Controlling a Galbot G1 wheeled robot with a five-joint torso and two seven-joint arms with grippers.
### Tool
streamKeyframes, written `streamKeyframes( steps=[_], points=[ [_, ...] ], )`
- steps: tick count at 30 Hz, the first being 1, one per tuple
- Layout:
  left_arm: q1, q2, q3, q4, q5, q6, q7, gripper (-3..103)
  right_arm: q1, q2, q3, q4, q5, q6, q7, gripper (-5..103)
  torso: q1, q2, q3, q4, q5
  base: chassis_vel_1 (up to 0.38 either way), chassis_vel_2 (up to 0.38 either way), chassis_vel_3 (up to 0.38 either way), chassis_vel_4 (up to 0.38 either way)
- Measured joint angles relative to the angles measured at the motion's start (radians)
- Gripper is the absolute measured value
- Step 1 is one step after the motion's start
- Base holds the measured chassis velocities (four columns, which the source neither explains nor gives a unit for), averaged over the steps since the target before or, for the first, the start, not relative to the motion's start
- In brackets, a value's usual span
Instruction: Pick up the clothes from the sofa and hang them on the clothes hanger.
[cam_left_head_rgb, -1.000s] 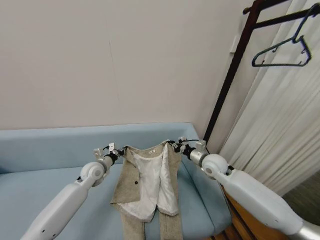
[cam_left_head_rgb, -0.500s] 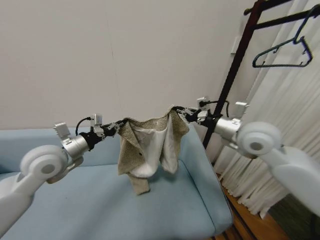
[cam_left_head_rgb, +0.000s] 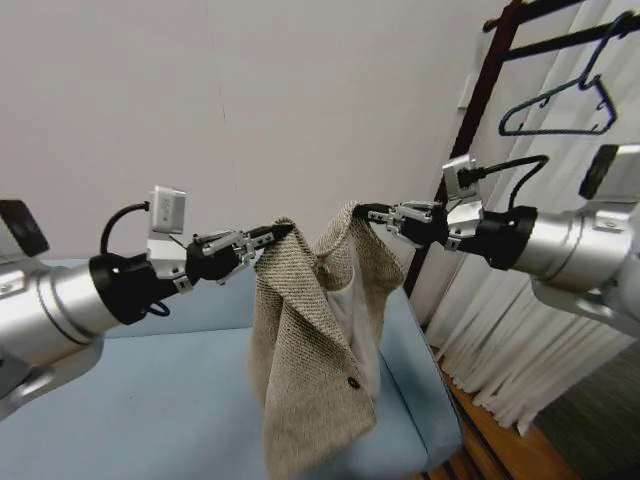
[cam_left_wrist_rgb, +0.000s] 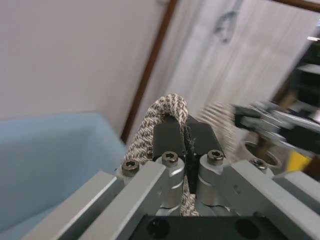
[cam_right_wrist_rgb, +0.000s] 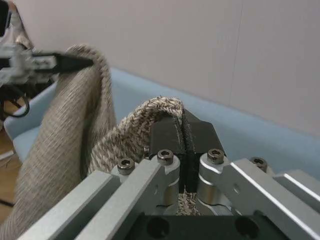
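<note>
Two grippers: both clamped onto the same garment, one at each top corner.
Left gripper (cam_left_head_rgb: 278, 232): out front on the robot's left. Jaws are fully closed on a fold of the jacket's upper edge. The left wrist view shows the weave squeezed between the black pads (cam_left_wrist_rgb: 172, 137) with no gap.
Right gripper (cam_left_head_rgb: 366, 212): on the robot's right, a touch higher than the left one. Jaws are fully closed on the other shoulder edge. The right wrist view shows the fabric bunched over the pads in the same way.
Garment: beige herringbone tweed jacket (cam_left_head_rgb: 310, 370) with pale lining (cam_left_head_rgb: 345, 310), hanging in the air between the two grippers. It is folded in on itself, with one dark button (cam_left_head_rgb: 353, 382) low on the front. The hem runs off the bottom of the head view, so I can't tell whether it touches the seat.
Sofa: light blue upholstered sofa (cam_left_head_rgb: 130, 400), behind and below the jacket, against the white wall (cam_left_head_rgb: 300, 100).
Rack: dark brown upright rack pole (cam_left_head_rgb: 470, 130), just right of the sofa and behind the right gripper.
Hanger: dark thin clothes hanger (cam_left_head_rgb: 560, 105), hooked on the rack's crossbar. It sits up and to the right, well apart from the jacket.
Curtain: white pleated curtain (cam_left_head_rgb: 560, 330), behind the rack.
</note>
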Motion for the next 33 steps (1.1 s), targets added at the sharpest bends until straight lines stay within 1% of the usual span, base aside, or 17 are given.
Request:
streamKeyframes(
  steps=[1,4,5,6,8,9,10,11,13,14,16,18,20,22,25,31,33],
  points=[
    [0.0,0.0,0.0,0.0,0.0,0.0,0.0,1,0.0,0.0,0.0,0.0,0.0,0.0,0.0,0,0.0,0.0,0.0,0.0,0.0,0.0,0.0,0.0,0.0],
    [0.067,-0.079,0.077,0.005,-0.029,0.008,-0.226,1,-0.093,0.047,-0.03,0.011,-0.043,-0.048,0.083,0,0.0,0.0,0.0,-0.0002,-0.0005,0.0,0.0,0.0,0.0],
    [0.107,-0.105,0.091,0.007,-0.027,0.014,-0.256,1,-0.151,0.081,-0.034,0.001,-0.089,-0.054,0.098,0,0.0,0.0,0.0,0.0,-0.0003,0.0,0.0,0.0,0.0],
    [0.107,-0.105,0.091,0.007,-0.027,0.014,-0.256,1,-0.151,0.081,-0.034,0.001,-0.089,-0.054,0.098,0,0.0,0.0,0.0,0.0,-0.0003,0.0,0.0,0.0,0.0],
    [0.214,-0.175,0.136,0.016,0.012,0.029,-0.276,1,-0.298,0.156,-0.057,-0.041,-0.232,-0.057,0.093,0,0.0,0.0,0.0,0.0008,0.0002,0.0,0.0,0.0,0.0],
    [0.253,-0.212,0.185,0.052,0.055,0.04,-0.262,1,-0.37,0.197,-0.087,-0.074,-0.329,-0.056,0.072,0,0.0,0.0,0.0,0.0012,0.0007,0.0,0.0,0.0,0.0],
    [0.277,-0.259,0.262,0.124,0.143,0.047,-0.229,1,-0.434,0.235,-0.112,-0.116,-0.419,-0.049,0.042,0,0.0,0.0,0.0,0.0011,0.0011,0.0,0.0,0.0,0.0],
    [0.277,-0.259,0.262,0.124,0.143,0.047,-0.229,1,-0.434,0.235,-0.112,-0.116,-0.419,-0.049,0.042,0,0.0,0.0,0.0,0.0011,0.0011,0.0,0.0,0.0,0.0],
    [0.268,-0.35,0.43,0.315,0.354,0.052,-0.154,1,-0.523,0.308,-0.159,-0.223,-0.591,-0.012,-0.023,0,0.0,0.0,0.0,0.0002,-0.0001,0.0,0.0,0.0,0.0],
    [0.247,-0.388,0.493,0.399,0.435,0.048,-0.118,1,-0.542,0.339,-0.177,-0.269,-0.654,0.011,-0.046,0,0.001,0.0,0.001,-0.0001,-0.0006,0.0,0.0,0.0,0.0],
    [0.236,-0.403,0.514,0.43,0.464,0.047,-0.104,1,-0.547,0.352,-0.184,-0.289,-0.679,0.021,-0.056,0,0.001,0.0,0.001,-0.0002,-0.0004,0.0,0.0,0.0,0.0],
    [0.162,-0.482,0.646,0.612,0.625,0.025,-0.014,1,-0.563,0.423,-0.212,-0.399,-0.812,0.078,-0.109,0,0.001,0.0,0.001,0.0002,0.0005,0.0,0.0,0.0,0.0],
    [0.074,-0.535,0.75,0.753,0.73,0.003,0.051,1,-0.551,0.477,-0.23,-0.477,-0.867,0.119,-0.132,0,0.001,0.0,0.001,-0.0001,-0.0002,0.0,0.0,0.0,0.0],
    [0.049,-0.548,0.774,0.787,0.751,-0.003,0.064,1,-0.543,0.486,-0.236,-0.492,-0.874,0.126,-0.136,0,0.001,0.0,0.001,0.0001,0.0003,0.0,0.0,0.0,0.0],
    [-0.098,-0.614,0.879,0.94,0.838,-0.032,0.115,1,-0.468,0.543,-0.291,-0.621,-0.944,0.177,-0.185,0,0.001,0.0,0.001,0.0002,-0.0002,0.0,0.0,0.0,0.0],
    [-0.223,-0.677,0.937,1.034,0.886,-0.059,0.13,1,-0.411,0.604,-0.325,-0.719,-0.99,0.193,-0.205,0,0.001,0.0,0.001,0.0,-0.0001,0.0,0.0,0.0,0.0],
    [-0.276,-0.695,0.96,1.08,0.904,-0.063,0.131,1,-0.395,0.63,-0.339,-0.764,-1.038,0.199,-0.218,0,0.0,0.0,0.0,0.0001,0.0003,0.0,0.0,0.0,0.0]
  ],
)
